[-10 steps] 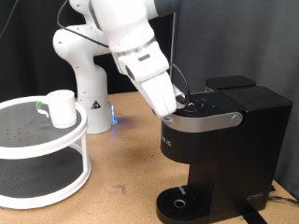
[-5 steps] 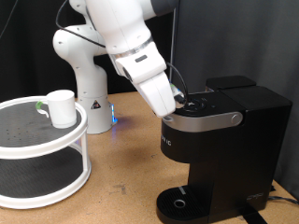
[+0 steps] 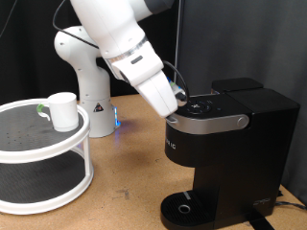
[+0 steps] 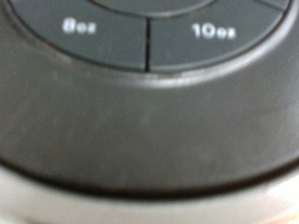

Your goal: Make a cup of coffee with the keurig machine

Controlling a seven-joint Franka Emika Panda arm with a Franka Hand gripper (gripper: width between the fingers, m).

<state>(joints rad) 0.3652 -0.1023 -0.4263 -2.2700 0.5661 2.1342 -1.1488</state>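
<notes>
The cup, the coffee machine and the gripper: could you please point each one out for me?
cup (image 3: 62, 110): exterior view, on its white side wall.
coffee machine (image 3: 251, 144): exterior view, on its black side panel.
gripper (image 3: 178, 106): exterior view, at its tip, down on the machine's lid buttons.

Exterior view: evenly lit from above, moderately bright against a black backdrop. Soft shadows on the tabletop beneath the keurig and arm. Mild glare on the white arm; blue glow at the arm base. Focus fair, slightly soft throughout.

Wrist view: dim, heavily blurred close-up of the keurig lid; button labels legible but soft; pale out-of-focus band along one edge.
</notes>
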